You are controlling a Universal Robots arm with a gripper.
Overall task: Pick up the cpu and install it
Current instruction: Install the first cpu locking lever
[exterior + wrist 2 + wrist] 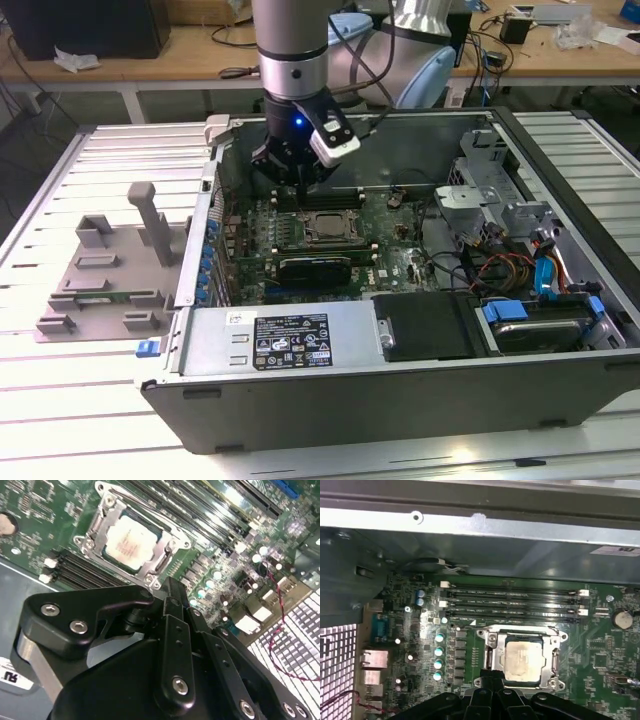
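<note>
Since the cpu point(522, 662) already lies flat inside the motherboard socket point(552, 655), near the far wall of the computer case point(560, 385) in the middle of the desk point(90, 420), the placing step looks finished. The end effector point(492, 680) hangs just above the socket's edge, apparently closed and holding nothing. Any further move calls for a straight, careful path clear of the memory slots point(515, 602).
</note>
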